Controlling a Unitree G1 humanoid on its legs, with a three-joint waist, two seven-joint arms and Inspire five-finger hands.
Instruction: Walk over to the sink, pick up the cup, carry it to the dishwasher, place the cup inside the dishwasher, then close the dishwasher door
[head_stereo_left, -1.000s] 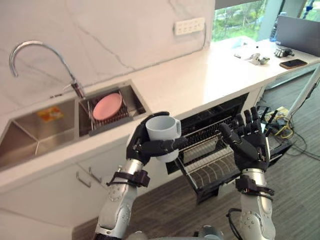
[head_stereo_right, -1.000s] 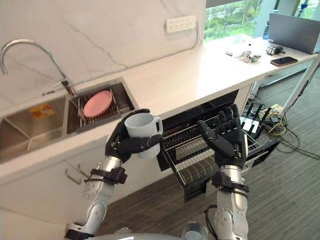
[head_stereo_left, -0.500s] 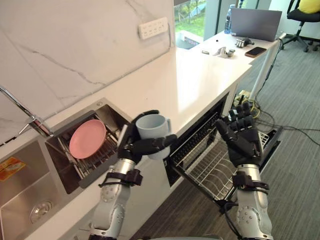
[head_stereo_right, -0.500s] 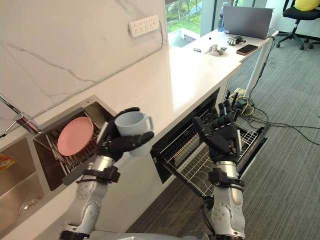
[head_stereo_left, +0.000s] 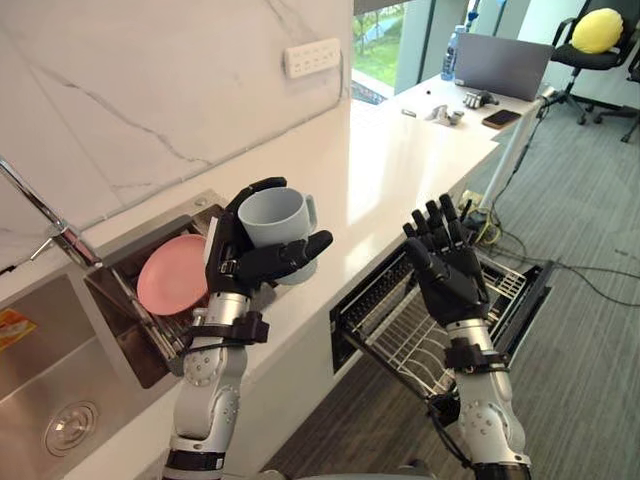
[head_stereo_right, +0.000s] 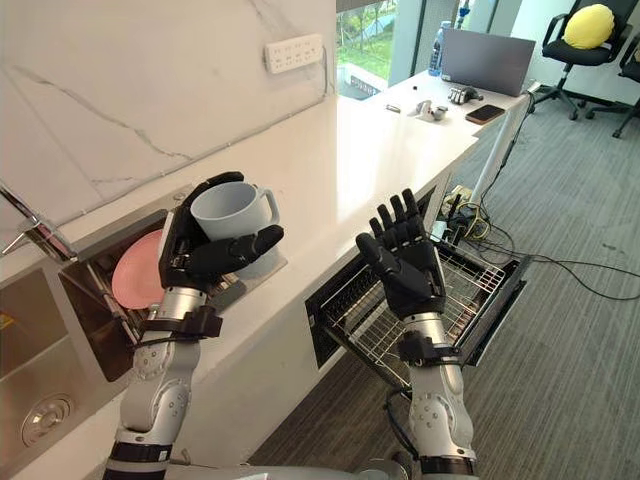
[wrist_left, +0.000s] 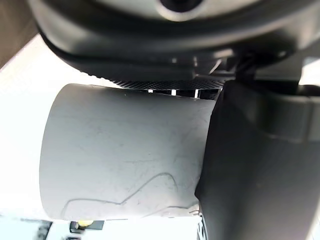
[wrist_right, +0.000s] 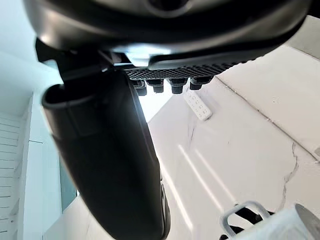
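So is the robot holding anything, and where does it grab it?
Its left hand holds the cup, wrapped round its side wall. The right hand is open and empty.

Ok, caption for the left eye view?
Left hand grips the grey cup over the counter; right hand open near the dishwasher rack.

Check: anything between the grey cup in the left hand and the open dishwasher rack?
The light grey ceramic cup, gripped in the left hand, hangs over the edge of the white stone counter. The open right hand is raised above the pulled-out wire dishwasher rack, probably in the cup's path; nothing else visible blocks it.
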